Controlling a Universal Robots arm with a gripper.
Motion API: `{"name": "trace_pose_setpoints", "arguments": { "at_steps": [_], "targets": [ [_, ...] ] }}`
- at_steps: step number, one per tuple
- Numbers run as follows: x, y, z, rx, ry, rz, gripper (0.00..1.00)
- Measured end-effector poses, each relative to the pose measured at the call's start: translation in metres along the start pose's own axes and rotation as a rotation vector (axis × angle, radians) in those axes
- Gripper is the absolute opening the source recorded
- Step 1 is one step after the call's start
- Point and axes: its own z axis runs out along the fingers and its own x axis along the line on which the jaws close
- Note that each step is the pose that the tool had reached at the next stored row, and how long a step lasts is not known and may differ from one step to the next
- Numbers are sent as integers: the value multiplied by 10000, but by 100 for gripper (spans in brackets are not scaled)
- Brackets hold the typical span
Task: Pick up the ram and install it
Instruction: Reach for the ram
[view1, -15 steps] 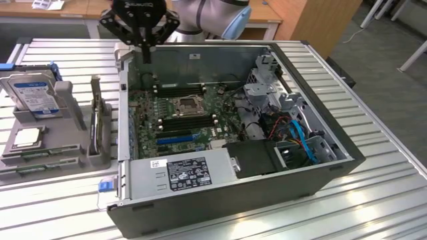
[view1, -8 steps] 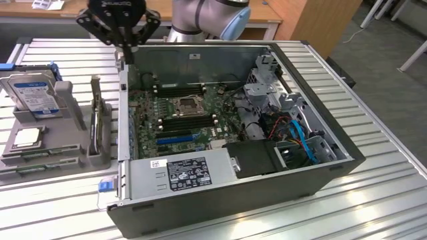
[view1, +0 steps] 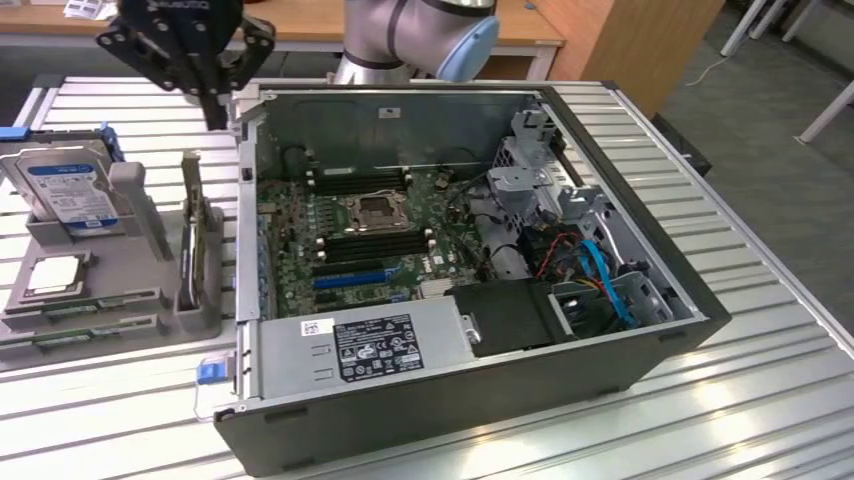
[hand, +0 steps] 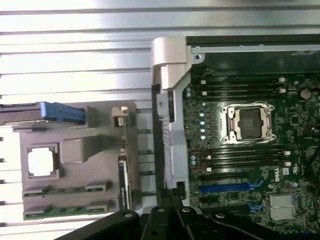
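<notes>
Slatted metal counter (view1: 754, 380), with a wooden desk and grey floor behind it. Notes from my station.

Hand (view1: 214, 120) is closed, tips together, hanging high over the counter. It sits above the strip between the grey parts tray (view1: 134, 195) and the open computer case (view1: 467, 410), at the case's far corner on the exterior view's left. It touches neither.

In the wrist view the tips line up over the case's side wall, with the tray on one side and the motherboard (view1: 300, 215) on the other.

Ram (view1: 100, 302): two green sticks stand on edge in parallel slots at the near end of the tray, well apart from the hand. Both are seated in the tray.

Just beside the ram on the tray is a square silver processor chip (view1: 54, 275) in its recess. A hard drive (view1: 67, 190) with a blue label stands upright behind it. An expansion card (view1: 198, 250) stands on edge along the tray side nearest the case.

Inside the case the processor socket (view1: 376, 212) is open. Black memory slots (view1: 380, 245) run on both sides of it, blue slots below. The power supply (view1: 360, 345) fills the near corner.
</notes>
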Motion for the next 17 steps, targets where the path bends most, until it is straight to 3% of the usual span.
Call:
{"name": "trace_pose_setpoints", "arguments": {
  "at_steps": [17],
  "targets": [
    [768, -78, -36, 0, 1, -1, 11]
  ]
}}
